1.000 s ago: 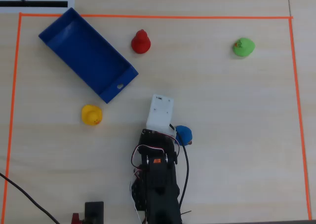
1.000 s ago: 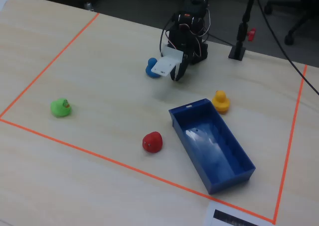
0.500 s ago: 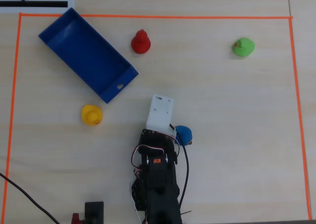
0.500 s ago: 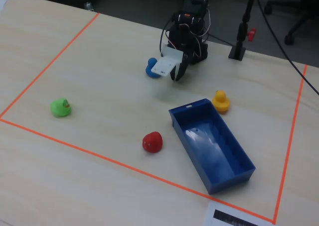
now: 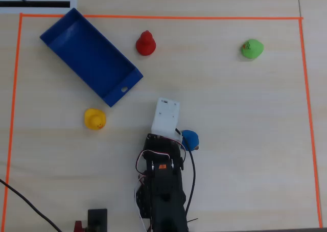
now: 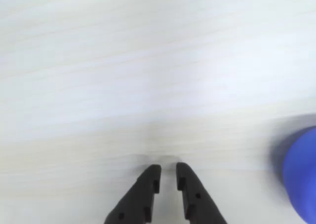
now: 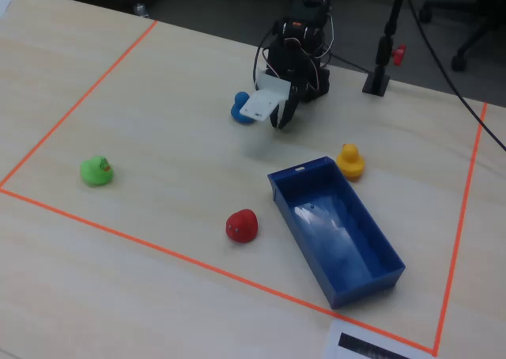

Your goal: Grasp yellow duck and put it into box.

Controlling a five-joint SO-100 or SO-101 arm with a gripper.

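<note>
Where the overhead view looks straight down on the pale wooden table (image 5: 230, 130), an orange tape line (image 5: 153, 17) frames the work area, and the black arm (image 5: 162, 191) reaches up from the bottom edge with its white wrist block near the middle. The yellow duck (image 5: 95, 119) sits on the bare table left of the arm, well apart from it and just below the near corner of the blue box (image 5: 61, 35), which lies slanted in the upper left with nothing inside. A red duck (image 5: 145, 43) stands just right of the box, a green duck (image 5: 252, 48) sits far to the upper right, and a blue duck (image 5: 190, 139) lies just beside the arm on its right. Seen from the wrist view, the gripper (image 6: 168, 177) enters from the bottom edge, its two dark fingertips (image 6: 149, 180) drawn close with only a narrow slit between them and nothing held; it hangs over plain table, and a blurred blue duck (image 6: 301, 179) shows at the right edge. From the fixed view across the table, the gripper (image 7: 282, 122) points down at the surface near the blue duck (image 7: 238, 110), while the yellow duck (image 7: 351, 162) rests just beside the far end of the box (image 7: 378, 248), outside it, with the red duck (image 7: 242, 226) and the green duck (image 7: 96, 171) farther left.
</note>
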